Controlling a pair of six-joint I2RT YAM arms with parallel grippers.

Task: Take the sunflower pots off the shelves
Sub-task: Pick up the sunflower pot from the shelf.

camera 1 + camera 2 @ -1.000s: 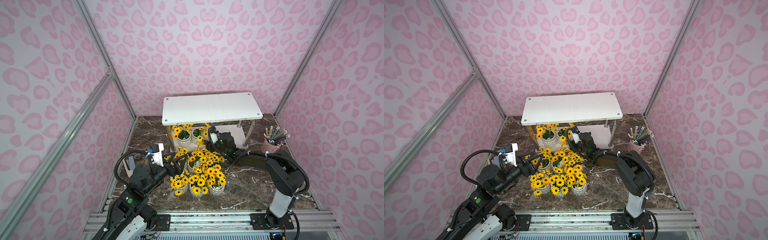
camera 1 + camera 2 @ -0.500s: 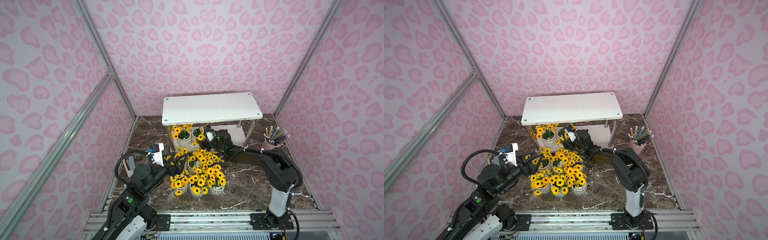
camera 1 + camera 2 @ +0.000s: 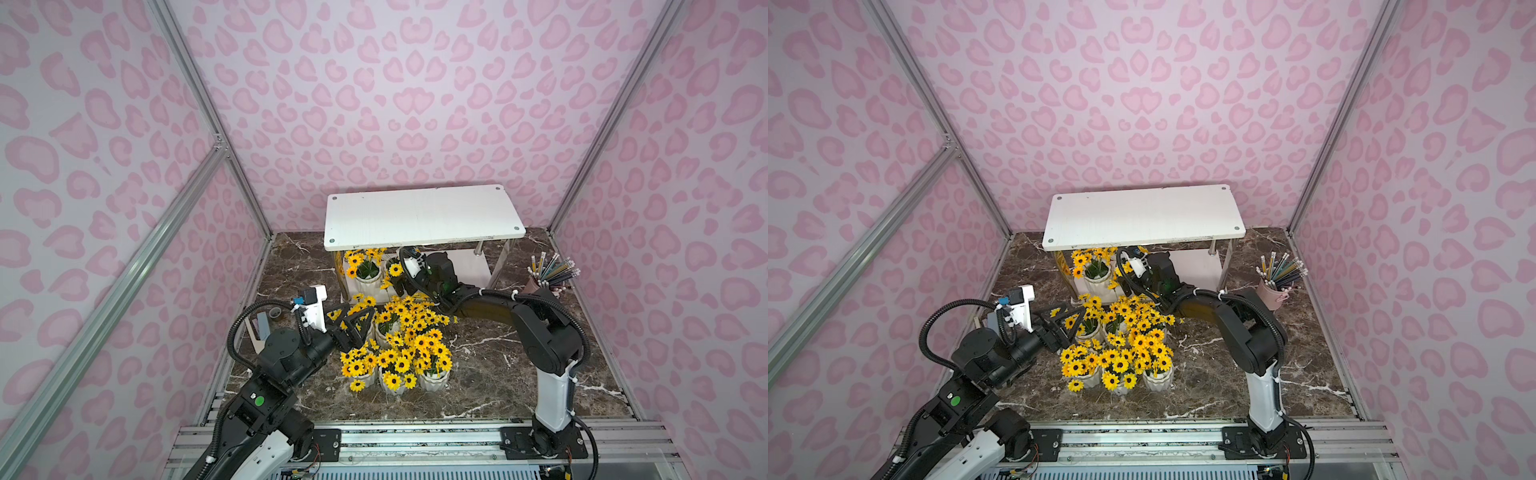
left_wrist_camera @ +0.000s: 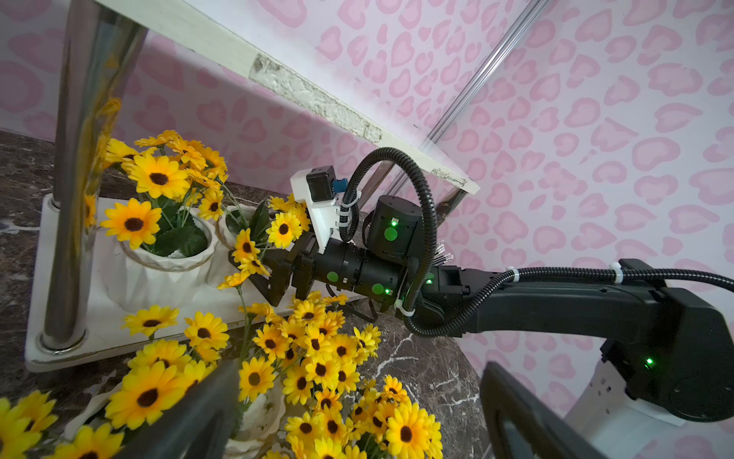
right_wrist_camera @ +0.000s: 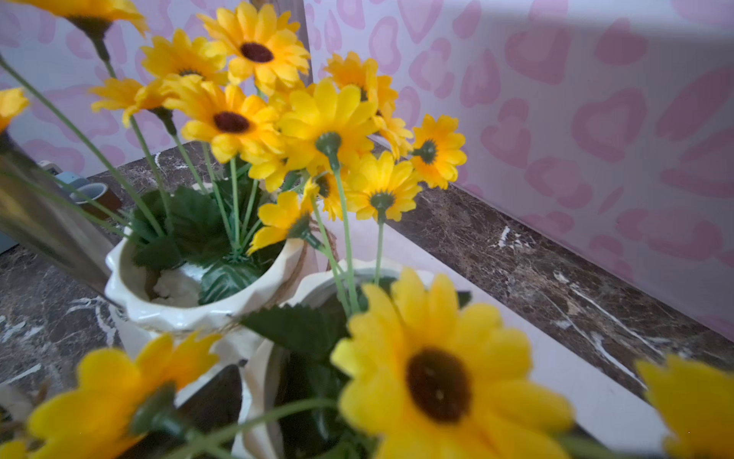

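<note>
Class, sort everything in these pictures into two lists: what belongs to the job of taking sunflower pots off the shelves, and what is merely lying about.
Belongs to the job:
- sunflower pots on the lower shelf
- sunflower pots on the floor
- shelves
- right tool
- left tool

Lying about:
- pink bucket of pencils
- tape roll by the wall
</note>
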